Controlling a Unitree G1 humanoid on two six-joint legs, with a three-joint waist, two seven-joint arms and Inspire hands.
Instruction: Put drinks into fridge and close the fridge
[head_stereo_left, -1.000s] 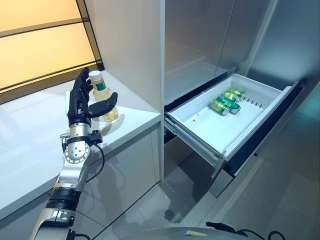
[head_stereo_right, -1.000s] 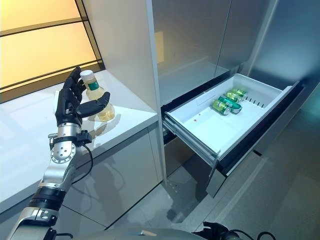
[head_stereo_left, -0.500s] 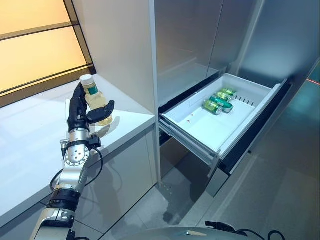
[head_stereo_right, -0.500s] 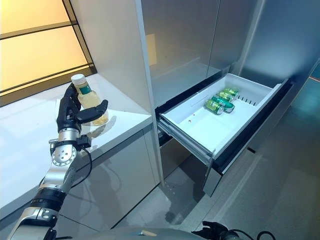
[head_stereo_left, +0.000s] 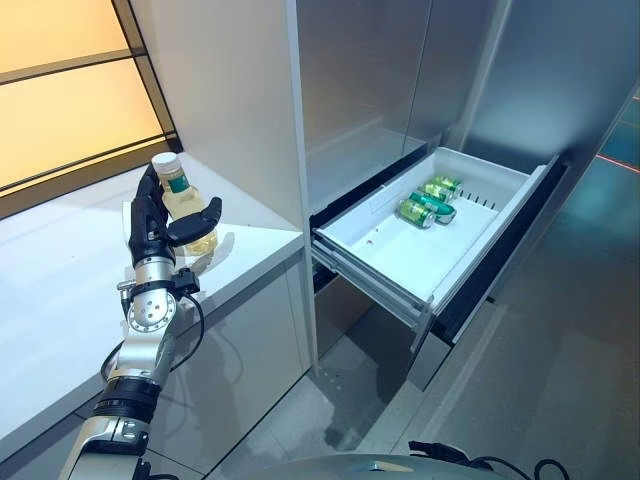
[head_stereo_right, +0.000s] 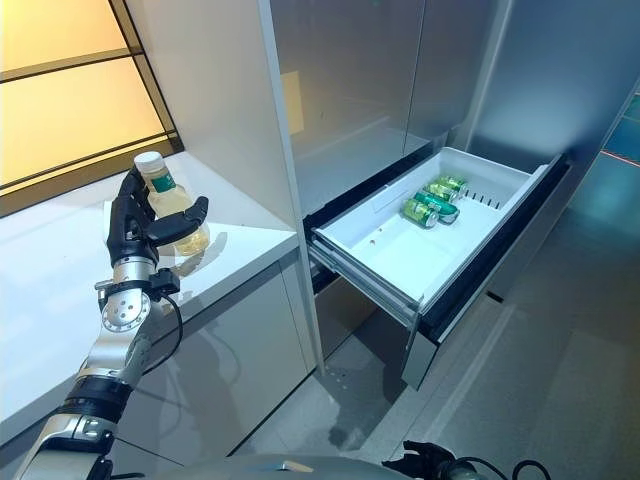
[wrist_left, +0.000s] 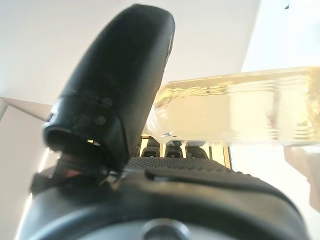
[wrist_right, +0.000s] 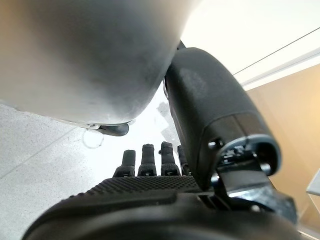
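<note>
A clear bottle of yellow drink (head_stereo_left: 186, 205) with a white cap stands on the white counter (head_stereo_left: 60, 270) by the tall cabinet wall. My left hand (head_stereo_left: 150, 228) is upright against it, fingers straight behind the bottle and thumb stretched across its front, so the bottle sits between them. In the left wrist view the bottle (wrist_left: 240, 110) lies just past my thumb (wrist_left: 125, 75). The fridge drawer (head_stereo_left: 372, 268) is pulled open at the right, with green cans (head_stereo_left: 425, 200) lying at its far end. My right hand (wrist_right: 150, 200) has straight fingers and holds nothing.
The open drawer juts out over the grey floor (head_stereo_left: 560, 380) at knee height. A grey cabinet wall (head_stereo_left: 230, 90) rises between counter and fridge. A lit orange window (head_stereo_left: 70, 90) runs behind the counter.
The camera has shifted, so the whole scene sits further left. My left hand has moved a little lower at the bottle, with the thumb still across its front.
</note>
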